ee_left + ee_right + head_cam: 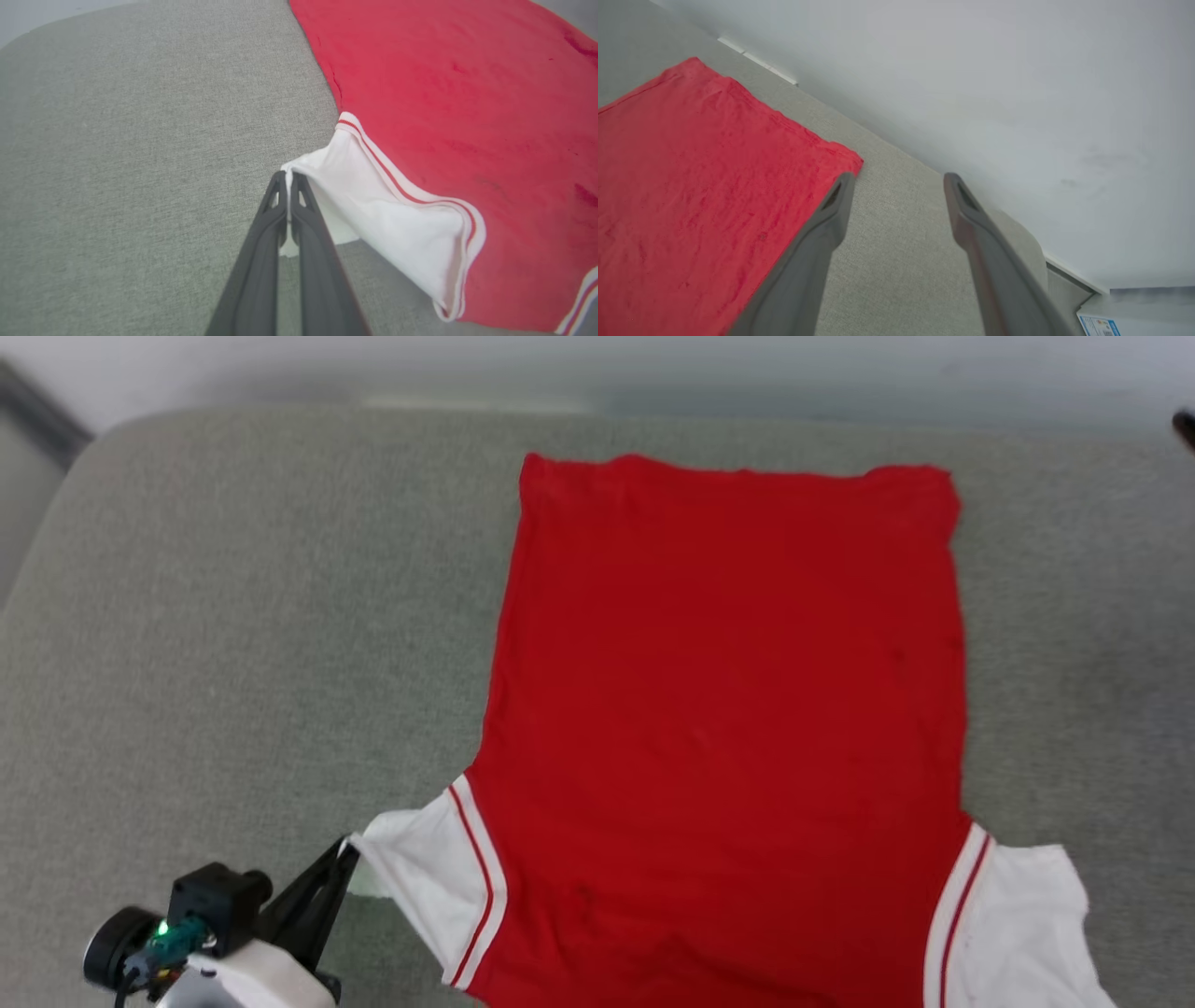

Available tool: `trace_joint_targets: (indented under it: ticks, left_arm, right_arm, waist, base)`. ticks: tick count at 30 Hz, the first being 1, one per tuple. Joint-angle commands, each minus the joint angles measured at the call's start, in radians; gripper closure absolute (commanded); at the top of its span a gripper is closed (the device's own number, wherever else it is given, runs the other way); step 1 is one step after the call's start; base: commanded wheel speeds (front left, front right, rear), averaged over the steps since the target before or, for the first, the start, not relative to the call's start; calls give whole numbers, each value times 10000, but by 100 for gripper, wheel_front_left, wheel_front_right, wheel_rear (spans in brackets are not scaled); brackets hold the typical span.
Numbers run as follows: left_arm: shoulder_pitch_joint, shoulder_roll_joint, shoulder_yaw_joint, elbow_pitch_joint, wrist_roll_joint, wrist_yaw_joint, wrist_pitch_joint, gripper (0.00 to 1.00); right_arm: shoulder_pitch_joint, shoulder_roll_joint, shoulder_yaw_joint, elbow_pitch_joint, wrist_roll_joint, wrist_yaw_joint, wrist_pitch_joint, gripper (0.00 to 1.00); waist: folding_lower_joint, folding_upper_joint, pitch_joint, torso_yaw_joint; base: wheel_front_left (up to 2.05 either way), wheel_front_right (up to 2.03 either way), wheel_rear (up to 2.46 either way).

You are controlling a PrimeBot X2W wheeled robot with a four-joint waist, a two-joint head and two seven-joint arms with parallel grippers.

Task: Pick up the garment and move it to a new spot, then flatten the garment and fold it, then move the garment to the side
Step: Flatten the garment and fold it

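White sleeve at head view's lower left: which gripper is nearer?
Left. The left gripper pinches the edge of the sleeve; the right gripper hangs open near the red hem corner.

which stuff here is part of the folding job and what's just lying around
Part of the job:
red shirt, spread flat
its white sleeve, pinched by the left hand
right hand, open, holding nothing

Just there:
grey cushion under the shirt
white wall
printed label

garment (728,709): red, white sleeves (425,873), red-white striped trim (487,877) | surface (233,616): grey woven | wall (1017,70): pale grey
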Motion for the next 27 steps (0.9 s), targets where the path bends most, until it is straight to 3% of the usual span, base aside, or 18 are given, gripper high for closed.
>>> trace_joint_targets:
  ticks: [1, 8, 12, 18, 26, 27]
  left_arm:
    - [-229, -52, 18, -81, 91, 30, -20, 100]
    - [-1071, -367, -27, -378, 688, 23, -16, 100]
    - [-1479, -566, -109, -521, 1020, 23, -19, 100]
    - [-1932, -758, -95, -763, 1455, 101, -37, 100]
    - [-2201, -891, -82, -961, 1787, 188, -46, 100]
    - [-2211, -876, -96, -957, 1798, 203, -46, 100]
  right_arm:
    - [-425, 167, 50, 265, -56, -7, 354, 0]
    - [-2859, 1098, 246, 2299, -440, -7, 3526, 0]
    - [-3686, 1549, 198, 3048, -857, -5, 4519, 0]
    - [-4031, 2165, -44, 3956, -1581, -6, 4949, 0]
    - [-2672, 2440, -101, 4855, -1653, -4, 5114, 0]
    - [-2597, 2437, -120, 4877, -1668, -4, 5127, 25]
  waist:
    - [-2, 0, 771, 533]
    - [-2, 0, 2162, 1126]
    - [-2, 0, 2865, 1386]
    - [-2, 0, 3660, 1677]
    - [-2, 0, 3923, 1827]
    - [-2, 0, 3924, 1822]
  base:
    - [0, 0, 0]
    - [0, 0, 0]
    - [0, 0, 0]
    - [0, 0, 0]
    - [0, 0, 0]
    - [0, 0, 0]
